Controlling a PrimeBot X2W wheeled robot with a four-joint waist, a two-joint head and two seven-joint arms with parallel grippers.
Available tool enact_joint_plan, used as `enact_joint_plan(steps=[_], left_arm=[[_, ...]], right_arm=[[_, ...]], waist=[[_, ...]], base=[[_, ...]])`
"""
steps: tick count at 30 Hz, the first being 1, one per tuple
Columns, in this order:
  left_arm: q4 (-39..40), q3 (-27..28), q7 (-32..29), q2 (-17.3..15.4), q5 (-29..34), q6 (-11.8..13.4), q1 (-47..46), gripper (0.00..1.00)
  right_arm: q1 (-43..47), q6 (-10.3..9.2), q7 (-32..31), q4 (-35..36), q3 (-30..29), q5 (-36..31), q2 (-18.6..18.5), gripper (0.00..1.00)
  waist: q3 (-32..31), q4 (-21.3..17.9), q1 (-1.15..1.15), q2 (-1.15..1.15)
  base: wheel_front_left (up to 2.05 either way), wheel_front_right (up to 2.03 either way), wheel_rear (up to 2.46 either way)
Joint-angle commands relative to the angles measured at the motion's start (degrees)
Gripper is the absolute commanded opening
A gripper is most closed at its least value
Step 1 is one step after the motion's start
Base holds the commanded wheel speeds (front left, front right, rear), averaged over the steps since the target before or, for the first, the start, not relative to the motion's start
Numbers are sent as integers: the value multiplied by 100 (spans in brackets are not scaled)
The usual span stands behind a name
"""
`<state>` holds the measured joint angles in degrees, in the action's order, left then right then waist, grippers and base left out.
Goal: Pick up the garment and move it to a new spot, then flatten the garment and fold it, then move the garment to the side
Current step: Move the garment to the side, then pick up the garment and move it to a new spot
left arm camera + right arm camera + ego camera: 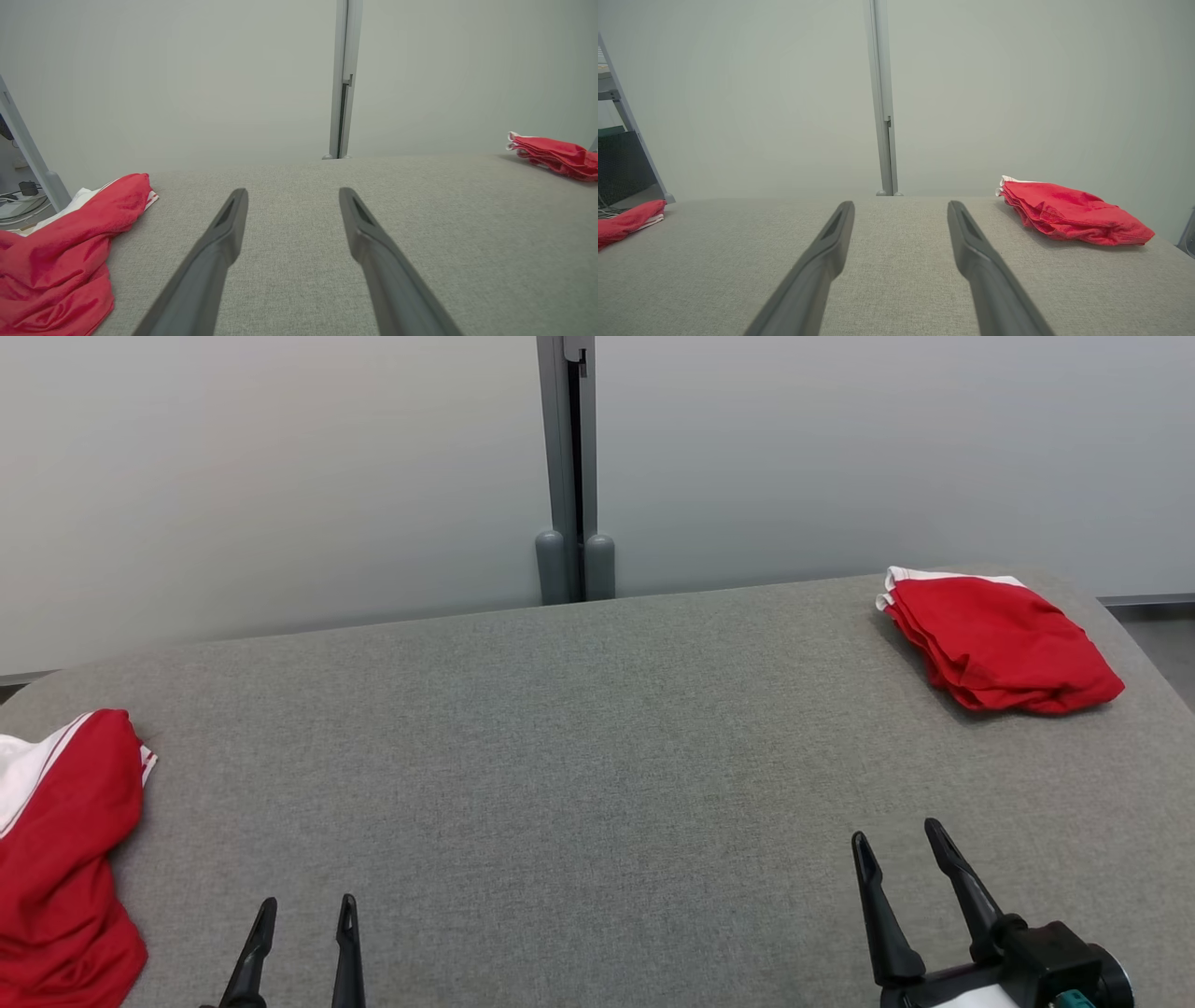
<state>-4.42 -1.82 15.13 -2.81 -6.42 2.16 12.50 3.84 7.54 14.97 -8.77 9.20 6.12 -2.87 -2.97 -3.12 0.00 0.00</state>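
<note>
A crumpled red and white garment (61, 859) lies at the left edge of the grey table (579, 747); the left wrist view shows this garment (60, 261) at its lower left. A folded stack of red garments (999, 644) rests at the far right; the right wrist view has this stack (1069, 214) at its right. My left gripper (306, 919) hovers open near the front edge, just right of the crumpled garment, nothing between its fingers (224, 233). My right gripper (904, 849) stands open at the front right, well short of the folded stack, its fingers (966, 233) empty.
A pale wall with a grey vertical post (571, 476) runs behind the table. The table's corners are rounded and floor (1167, 644) shows past the right edge. Cables and a metal frame (28, 186) sit beyond the left edge.
</note>
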Motion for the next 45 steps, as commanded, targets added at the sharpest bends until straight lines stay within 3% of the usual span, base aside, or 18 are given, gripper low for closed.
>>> enact_joint_plan(steps=[1, 18, 22, 45], left_arm=[[16, 17, 1, -18, 13, 45, -73, 100], [-52, 0, 1, -18, 44, 11, -61, 100], [-73, -31, 1, -18, 60, -8, -135, 100], [-31, 82, 2, -19, 74, 28, -10, 100]], right_arm=[[9, -10, 31, -10, 10, 42, -5, 100], [63, -10, 31, -37, 24, 142, -4, 100], [101, -10, 31, -60, -9, 149, -4, 100], [210, -6, 30, -31, 28, 255, -5, 100]], waist=[[2, 13, 0, 0], [-11, 84, 0, 0], [-5, 267, 0, 0], [44, 2913, 0, 0]], base=[[0, 0, 0], [0, 0, 0], [0, 0, 0], [0, 0, 0]])
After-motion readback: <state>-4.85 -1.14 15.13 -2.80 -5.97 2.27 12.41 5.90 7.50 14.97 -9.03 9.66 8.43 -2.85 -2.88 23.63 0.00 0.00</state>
